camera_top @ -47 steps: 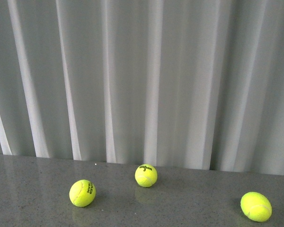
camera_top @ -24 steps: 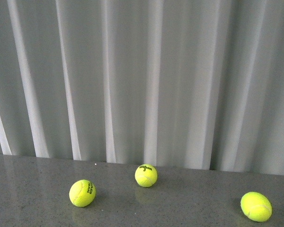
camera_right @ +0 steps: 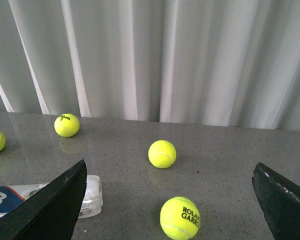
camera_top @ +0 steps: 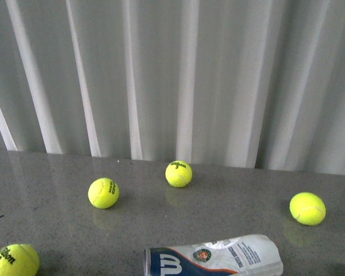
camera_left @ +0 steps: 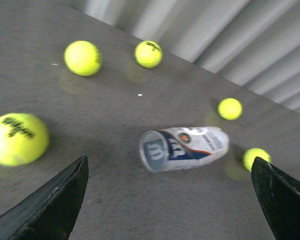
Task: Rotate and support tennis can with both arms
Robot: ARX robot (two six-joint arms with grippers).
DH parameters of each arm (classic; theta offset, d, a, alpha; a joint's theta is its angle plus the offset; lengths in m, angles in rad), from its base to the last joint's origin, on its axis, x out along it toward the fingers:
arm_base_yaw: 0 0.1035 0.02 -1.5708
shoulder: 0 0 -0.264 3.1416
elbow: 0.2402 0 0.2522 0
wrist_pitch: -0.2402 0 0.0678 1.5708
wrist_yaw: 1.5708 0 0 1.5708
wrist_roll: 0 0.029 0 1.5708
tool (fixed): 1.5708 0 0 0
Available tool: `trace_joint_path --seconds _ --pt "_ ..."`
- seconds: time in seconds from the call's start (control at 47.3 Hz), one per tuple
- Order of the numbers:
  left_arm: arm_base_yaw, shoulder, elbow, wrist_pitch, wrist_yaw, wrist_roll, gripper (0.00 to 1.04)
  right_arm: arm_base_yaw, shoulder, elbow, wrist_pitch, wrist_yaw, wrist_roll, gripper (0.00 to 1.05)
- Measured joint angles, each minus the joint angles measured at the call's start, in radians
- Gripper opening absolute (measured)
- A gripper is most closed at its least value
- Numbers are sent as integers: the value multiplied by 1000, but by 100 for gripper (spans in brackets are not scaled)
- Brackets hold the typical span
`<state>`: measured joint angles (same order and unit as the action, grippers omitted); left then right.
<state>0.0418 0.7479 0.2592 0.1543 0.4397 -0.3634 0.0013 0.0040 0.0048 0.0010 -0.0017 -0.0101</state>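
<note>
Front cam has tipped down vs half a sec ago: the tennis can (camera_top: 213, 261) is now in view, lying on its side nearest me, centre, w/ tennis balls (camera_top: 179, 173) scattered beyond. My left gripper (camera_left: 168, 161) & right gripper (camera_right: 170, 165) both gape wide, holding nothing. Reach-in not yet begun, I'd say.

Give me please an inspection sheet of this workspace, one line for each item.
Surface: grey speckled tabletop, glossy, no spill seen.
Job's things: tennis can lying on its side, not held.
Clutter: five tennis balls loose around the can in the left wrist view.
Grippers: left gripper open, holding nothing, with the can framed between its fingers; right gripper open, holding nothing, with the can off to one side.
Cables: nothing seen.
Surroundings: white pleated curtain behind the table.
</note>
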Motion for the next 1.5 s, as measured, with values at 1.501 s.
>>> trace_joint_path --seconds 1.501 --pt "-335 1403 538 530 294 -220 92 0 0 0 0 0 0 98"
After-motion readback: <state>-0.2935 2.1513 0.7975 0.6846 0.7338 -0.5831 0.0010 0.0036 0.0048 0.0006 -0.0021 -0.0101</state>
